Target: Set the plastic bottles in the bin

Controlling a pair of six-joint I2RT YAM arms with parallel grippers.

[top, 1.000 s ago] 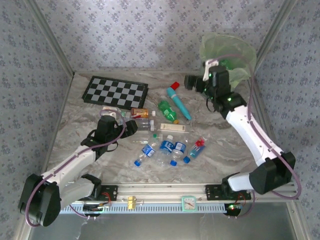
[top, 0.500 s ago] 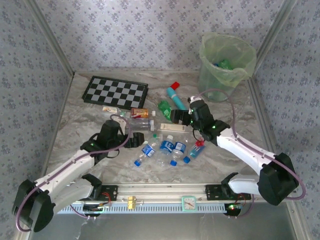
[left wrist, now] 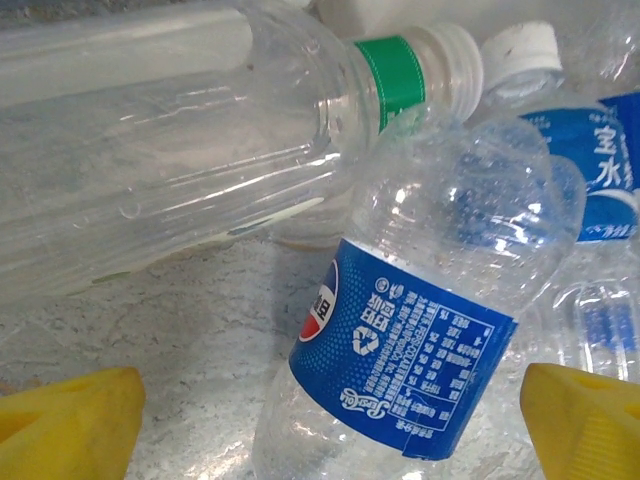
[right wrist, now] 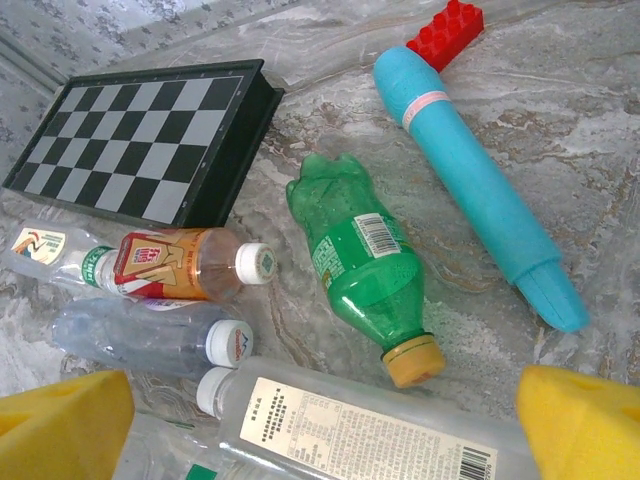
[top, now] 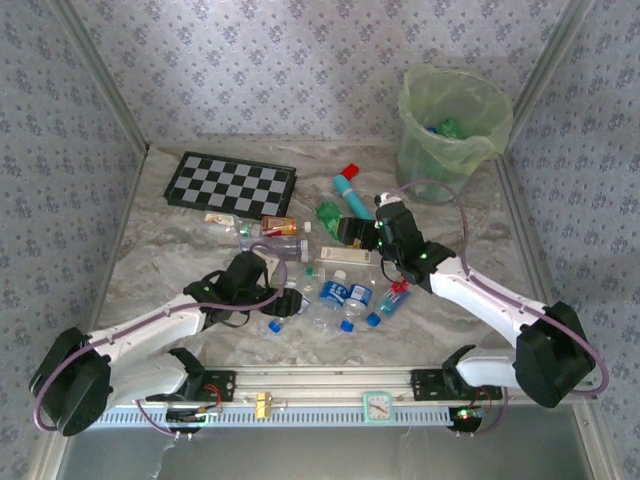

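Note:
Several plastic bottles lie in the middle of the table. My left gripper [top: 283, 299] [left wrist: 330, 425] is open, its yellow fingers on either side of a clear blue-labelled bottle [left wrist: 400, 360] [top: 296, 300]; the left finger stands clear of it. Behind that lies a large clear bottle with a green neck band [left wrist: 180, 150]. My right gripper [top: 355, 232] [right wrist: 325, 425] hangs open above a clear white-labelled bottle [right wrist: 360, 430], just short of a green bottle [right wrist: 370, 260] [top: 328, 213]. The bin [top: 430, 160] stands at the far right with a green bottle [top: 450, 128] inside.
A teal tube [right wrist: 480, 190] [top: 352, 195] and a red brick [right wrist: 445, 32] lie beyond the green bottle. A chessboard [top: 230, 185] [right wrist: 140, 140] sits far left. An orange-labelled bottle [right wrist: 180, 265] and a white-capped one [right wrist: 150, 338] lie beside it. More blue-capped bottles [top: 345, 297] lie nearer.
The right arm has swung from the bin down to the middle of the table, over the green bottle. The left arm has reached right to the blue-labelled bottle.

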